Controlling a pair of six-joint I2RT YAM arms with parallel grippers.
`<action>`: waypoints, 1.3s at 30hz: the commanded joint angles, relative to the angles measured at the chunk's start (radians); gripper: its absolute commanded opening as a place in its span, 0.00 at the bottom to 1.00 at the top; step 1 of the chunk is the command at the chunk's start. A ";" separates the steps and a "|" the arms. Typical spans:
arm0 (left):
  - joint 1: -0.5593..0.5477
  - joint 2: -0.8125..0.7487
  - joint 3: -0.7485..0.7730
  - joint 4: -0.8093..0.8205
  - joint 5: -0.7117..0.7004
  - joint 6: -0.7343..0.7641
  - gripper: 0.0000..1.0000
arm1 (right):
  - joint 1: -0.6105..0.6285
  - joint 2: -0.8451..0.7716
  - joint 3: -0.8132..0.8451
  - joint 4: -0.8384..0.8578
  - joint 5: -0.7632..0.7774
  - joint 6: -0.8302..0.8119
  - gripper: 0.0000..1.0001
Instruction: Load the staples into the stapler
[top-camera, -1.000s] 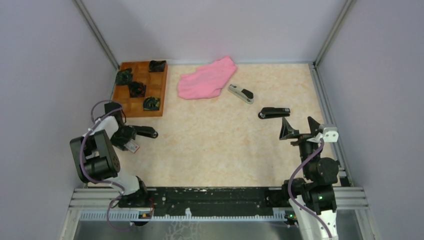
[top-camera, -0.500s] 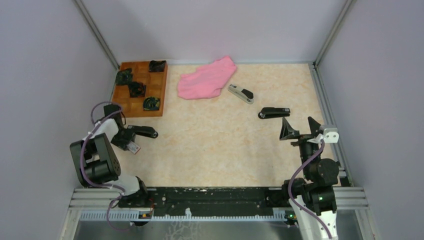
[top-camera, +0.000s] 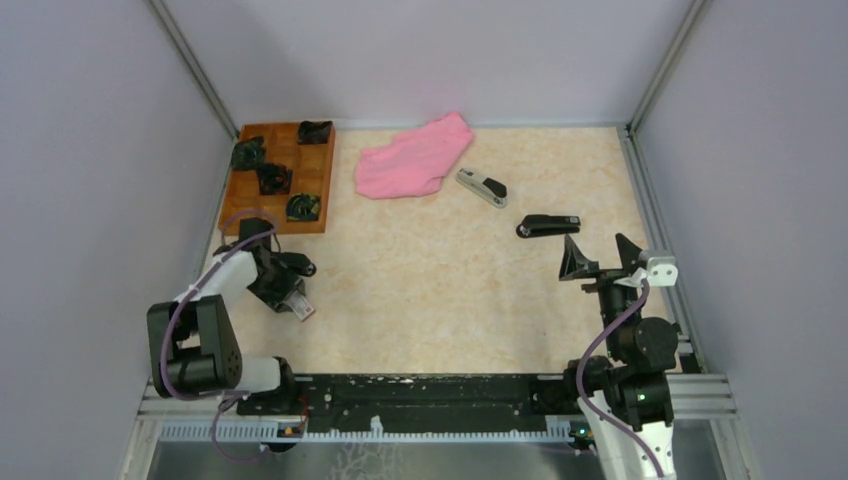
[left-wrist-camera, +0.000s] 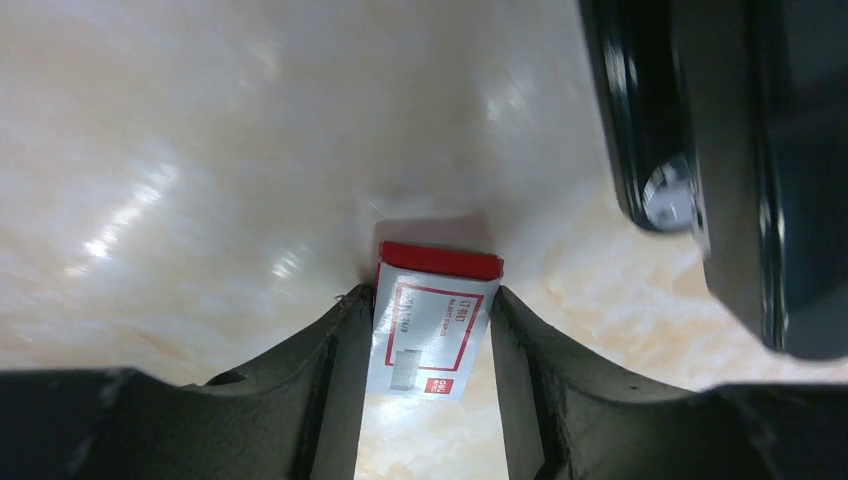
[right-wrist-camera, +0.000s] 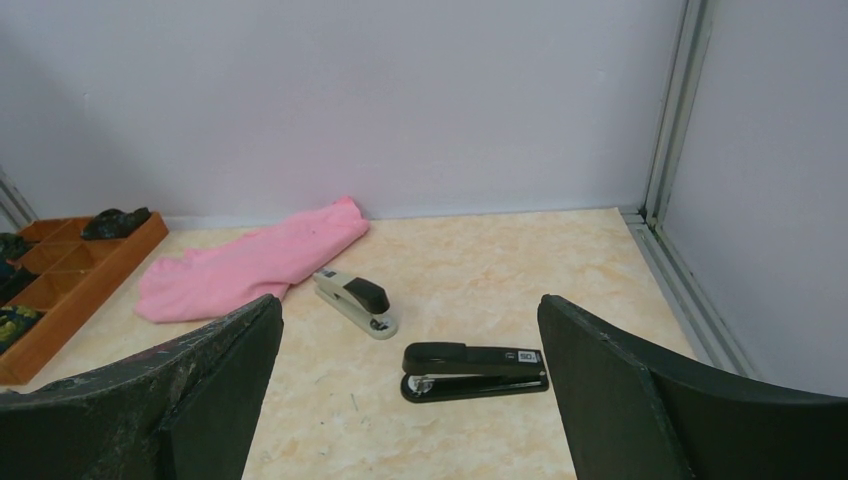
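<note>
Three staplers (top-camera: 481, 187) (top-camera: 548, 225) apart, left claw (left-wrist-camera: 430, 295) pinching staples box (left-wrist-camera: 425, 338) near tray (top-camera: 312, 226), right claw (right-wrist-camera: 410, 308) agape

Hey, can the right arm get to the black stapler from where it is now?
Probably yes. The black stapler lies in the open just ahead of the right arm, whose jaws stand wide open and empty. Nothing sits between them; the grey stapler and the pink cloth lie farther back.
</note>
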 joint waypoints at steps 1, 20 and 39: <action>-0.175 -0.011 0.021 -0.078 0.035 -0.092 0.52 | 0.007 -0.004 0.016 0.038 -0.016 0.001 0.99; -0.554 0.322 0.329 -0.016 0.002 -0.224 0.59 | 0.006 0.008 0.020 0.029 -0.026 -0.001 0.99; -0.608 0.175 0.101 0.207 0.188 -0.231 0.75 | 0.007 0.024 0.022 0.028 -0.052 0.000 0.99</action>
